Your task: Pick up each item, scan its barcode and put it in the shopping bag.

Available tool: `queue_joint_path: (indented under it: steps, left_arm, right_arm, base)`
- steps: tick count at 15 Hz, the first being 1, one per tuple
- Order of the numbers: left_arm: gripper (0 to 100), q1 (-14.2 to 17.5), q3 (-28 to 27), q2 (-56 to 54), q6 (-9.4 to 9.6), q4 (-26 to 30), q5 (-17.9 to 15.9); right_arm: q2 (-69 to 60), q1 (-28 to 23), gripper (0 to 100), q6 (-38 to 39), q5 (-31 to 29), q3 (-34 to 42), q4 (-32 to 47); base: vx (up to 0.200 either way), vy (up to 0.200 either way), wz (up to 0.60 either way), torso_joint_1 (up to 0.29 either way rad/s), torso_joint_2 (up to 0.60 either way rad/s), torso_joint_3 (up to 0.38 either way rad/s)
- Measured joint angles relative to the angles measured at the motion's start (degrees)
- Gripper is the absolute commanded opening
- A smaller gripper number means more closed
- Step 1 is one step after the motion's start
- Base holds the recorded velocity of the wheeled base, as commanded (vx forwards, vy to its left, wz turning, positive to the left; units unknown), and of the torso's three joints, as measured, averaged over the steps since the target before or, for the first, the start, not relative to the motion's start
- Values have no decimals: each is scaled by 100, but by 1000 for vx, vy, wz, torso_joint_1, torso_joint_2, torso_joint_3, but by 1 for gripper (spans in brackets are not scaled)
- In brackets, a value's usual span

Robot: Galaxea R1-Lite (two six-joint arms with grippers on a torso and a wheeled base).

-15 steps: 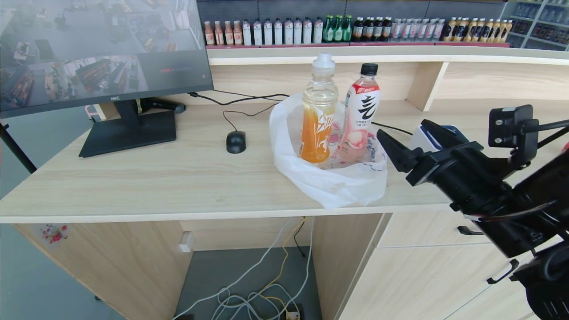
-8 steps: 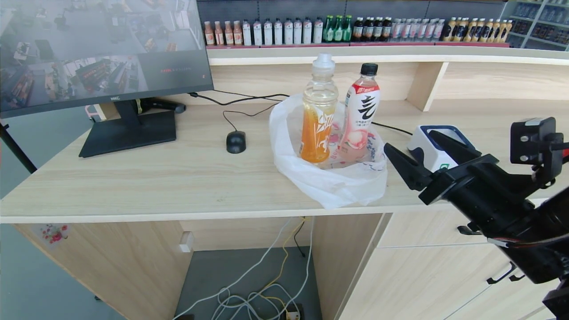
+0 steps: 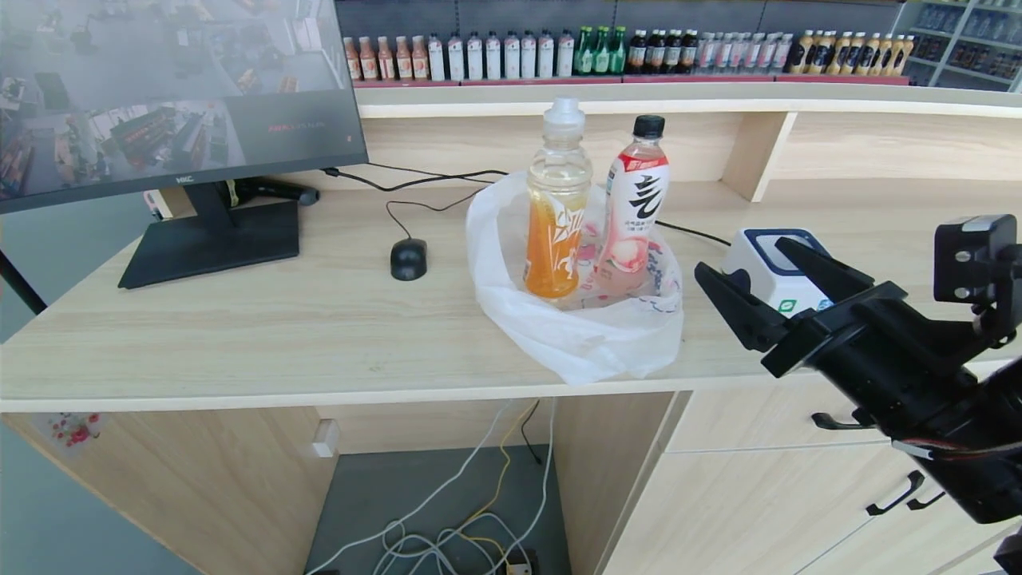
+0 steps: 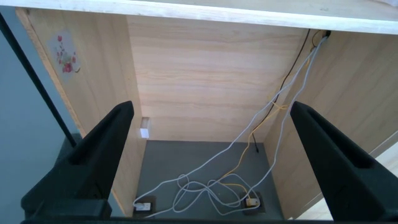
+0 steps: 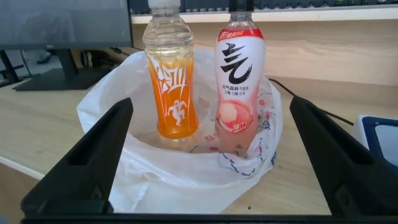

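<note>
- Wide open and empty, the right gripper (image 3: 744, 262) hangs in the air over the countertop, to the right of the shopping bag (image 3: 575, 339) and apart from it.
- The head view takes in much of the counter (image 3: 239, 319). A monitor (image 3: 160, 88) stands at the far left and a mouse (image 3: 408, 259) lies between it and the bag. A white barcode scanner (image 3: 754, 257) sits on the wood behind the right gripper's black fingers.
- The right wrist view looks straight at the bag instead. An orange bottle (image 5: 171, 93) and a pink bottle (image 5: 239, 87) stand upright side by side inside it, seen between the two fingers. A corner of the scanner shows at the edge.
- The left wrist view looks into the knee space under the counter. Loose cables (image 4: 217, 186) trail down to the floor there, and a flower sticker (image 4: 65, 53) is on the side panel.
- The left gripper (image 4: 212, 107) sits in front of the counter, about level with the countertop, its fingers spread far apart, holding and touching nothing.
- The bag's front fold reaches right to the counter's front edge.
- Bare wood runs from the bag leftward to the mouse and monitor stand.
- A raised ledge closes off the back of the counter behind the bottles.
- Drawer fronts with black handles (image 3: 894, 495) lie below the right gripper.
</note>
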Motion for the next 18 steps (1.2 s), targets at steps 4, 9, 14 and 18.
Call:
queue_joint_path:
  steps: [4, 9, 14, 18]
  left_arm:
    - [100, 2, 0, 0, 0, -2, 0]
    - [100, 2, 0, 0, -26, -2, 7]
    - [100, 2, 0, 0, -26, 0, 10]
    - [100, 2, 0, 0, -30, -2, 10]
  right_arm:
    - [-84, -2, 100, -2, -5, 30, -13]
    - [-173, 1, 100, -7, -5, 173, -10]
    - [-339, 1, 100, -104, -5, 358, -13]
    - [-355, 1, 100, -108, -5, 372, -13]
  base:
    - [0, -200, 0, -1, 2, 2]
    - [0, -200, 0, 0, 3, 3]
    - [0, -200, 0, 3, 0, 0]
    - [0, -200, 0, 4, 6, 1]
